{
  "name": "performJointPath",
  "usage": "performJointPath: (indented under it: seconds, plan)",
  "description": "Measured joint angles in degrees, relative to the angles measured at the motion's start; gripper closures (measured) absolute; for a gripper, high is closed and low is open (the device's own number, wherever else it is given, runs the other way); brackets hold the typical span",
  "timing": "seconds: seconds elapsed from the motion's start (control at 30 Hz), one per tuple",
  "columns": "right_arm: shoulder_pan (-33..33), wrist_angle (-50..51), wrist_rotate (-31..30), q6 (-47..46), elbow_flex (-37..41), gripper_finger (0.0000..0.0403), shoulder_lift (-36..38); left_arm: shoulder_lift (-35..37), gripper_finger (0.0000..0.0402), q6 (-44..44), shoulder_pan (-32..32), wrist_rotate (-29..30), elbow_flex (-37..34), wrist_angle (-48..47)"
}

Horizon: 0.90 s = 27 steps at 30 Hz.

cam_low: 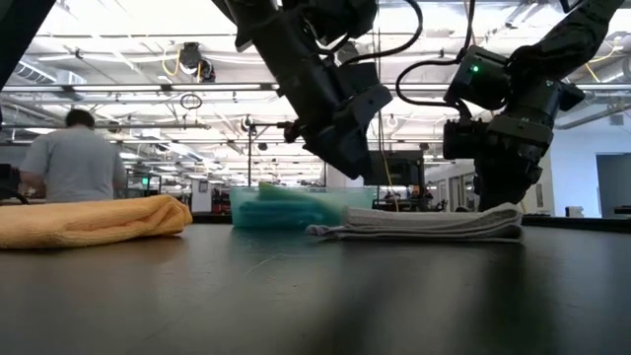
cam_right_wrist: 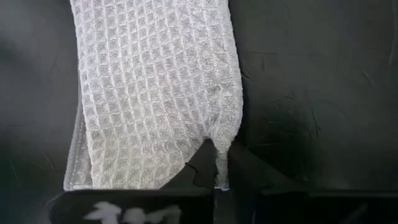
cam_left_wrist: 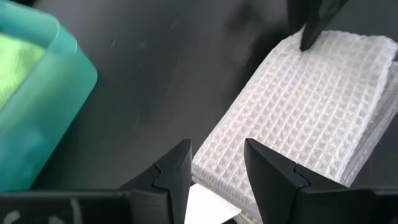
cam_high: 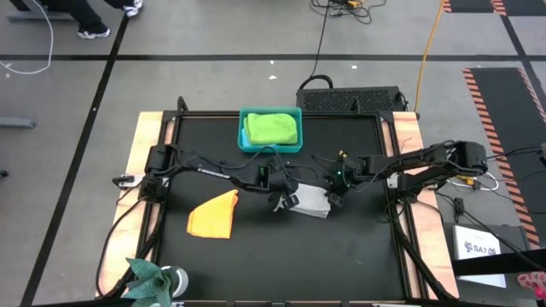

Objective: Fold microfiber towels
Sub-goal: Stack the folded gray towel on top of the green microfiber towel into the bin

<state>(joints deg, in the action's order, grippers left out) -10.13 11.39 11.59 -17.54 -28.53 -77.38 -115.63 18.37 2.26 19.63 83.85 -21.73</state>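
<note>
A light grey waffle-weave towel [cam_high: 312, 204] lies folded flat on the black table, also in the low view [cam_low: 424, 223]. My right gripper [cam_high: 334, 197] stands over its right end, shut on its edge [cam_right_wrist: 217, 171]. My left gripper [cam_high: 286, 199] is open and hangs a little above the towel's left end [cam_left_wrist: 217, 168], touching nothing. An orange-yellow towel [cam_high: 213, 215] lies folded at the left. A lime green towel [cam_high: 271, 127] lies in the teal bin [cam_high: 243, 136]. A light blue towel lies under it. My right gripper pinches the grey towel's edge near a corner [cam_right_wrist: 221, 149] between its two shut fingers. The fingers come from above, pointing down. The towel lies flat on the table, folded in several layers; how many layers are in the pinch I cannot tell.
The teal bin [cam_low: 296, 207] stands at the table's far middle, just behind both grippers. A small plant [cam_high: 153, 277] stands at the near left corner. A person [cam_low: 74, 163] is in the room beyond the table. Bare black table lies in front of the towels.
</note>
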Motion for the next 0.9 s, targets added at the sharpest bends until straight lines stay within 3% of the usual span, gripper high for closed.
performJointPath:
  seconds: [0.2, 0.33, 0.67, 0.9]
  plan:
    - [0.0, -0.5, 0.0, 0.1, 0.0, 0.0398, 0.0, 0.1, 0.0253, 7.1, 0.4, 0.8, 0.0, -4.7]
    - [0.0, -0.4, 0.6, -1.2, 0.1, 0.04, 1.8, 2.8, 0.0291, 12.9, 1.0, 4.9, 0.0, -9.9]
    - [0.1, -3.4, 1.1, -5.3, 0.2, 0.04, 11.1, 11.5, 0.0381, 10.7, 1.0, 6.0, 0.1, -14.8]
    - [0.1, -2.6, 1.7, -3.0, -4.0, 0.04, 13.7, 12.4, 0.0392, 16.4, 0.8, 7.9, 0.0, -25.8]
